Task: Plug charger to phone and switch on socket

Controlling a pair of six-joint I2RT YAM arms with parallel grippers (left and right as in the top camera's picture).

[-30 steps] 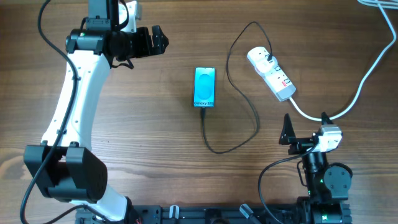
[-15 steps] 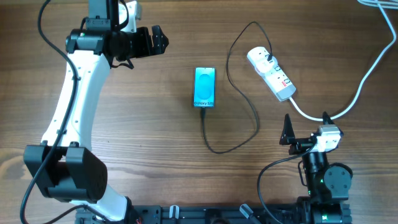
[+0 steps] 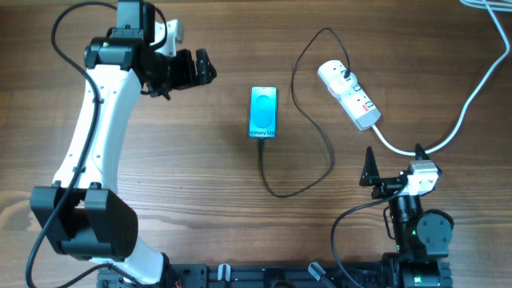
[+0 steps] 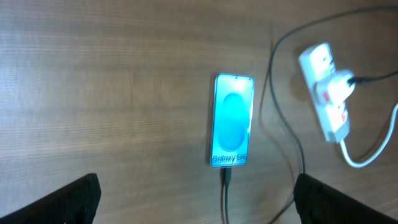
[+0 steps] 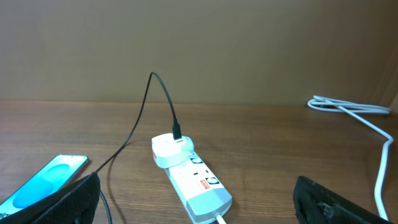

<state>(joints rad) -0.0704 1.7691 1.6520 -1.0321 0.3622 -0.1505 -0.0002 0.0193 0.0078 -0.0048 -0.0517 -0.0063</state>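
The phone (image 3: 263, 112) lies mid-table with its cyan screen lit; it also shows in the left wrist view (image 4: 231, 121) and the right wrist view (image 5: 43, 186). The charger cable (image 3: 329, 156) runs from the phone's near short edge, where its tip sits in the port (image 4: 226, 177), and loops round to a white adaptor (image 5: 173, 149) seated in the socket (image 3: 350, 94). The socket also shows in both wrist views (image 4: 326, 93) (image 5: 202, 183). My left gripper (image 3: 204, 68) is open and empty, left of the phone. My right gripper (image 3: 370, 170) is open and empty, below the socket.
The socket's thick white cord (image 3: 472, 88) curves off to the far right edge and shows in the right wrist view (image 5: 354, 109). Bare wooden table (image 3: 184, 184) lies left of and below the phone. The right arm's base (image 3: 416, 228) stands at the front right.
My left gripper has shifted slightly toward the front and tilted. The phone, cable, socket and right arm have not moved.
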